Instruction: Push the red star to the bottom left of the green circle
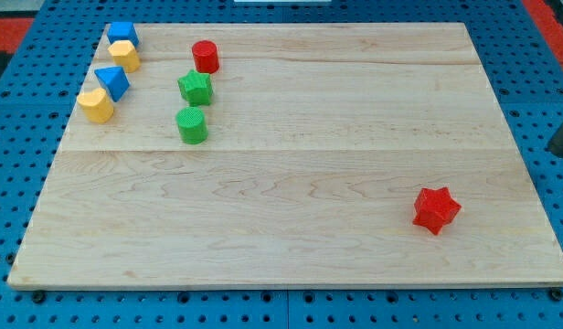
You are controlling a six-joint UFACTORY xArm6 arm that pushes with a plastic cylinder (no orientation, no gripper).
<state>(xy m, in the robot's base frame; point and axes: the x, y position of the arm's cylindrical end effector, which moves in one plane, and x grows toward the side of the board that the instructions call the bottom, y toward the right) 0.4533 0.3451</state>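
Pale wooden desk (291, 174) of jointed planks, resting on a blue perforated base. The red star (436, 209), a faceted, ribbed-looking block, lies near the desk's bottom right corner, well apart from all others. The green circle (192, 125), a short cylinder, stands toward the top left, with a green star (196, 88) just above it and a red cylinder (206, 57) beyond. Along the left edge cluster two blue blocks (122, 34) (111, 81) and two yellow blocks (124, 56) (96, 105), shapes uncertain. My tip shows at the right edge of the picture, just off the desk, and there are no jaws on this rod, so their state cannot be told. The star's isolation suggests a long leftward push remains, ending below and left of the circle.
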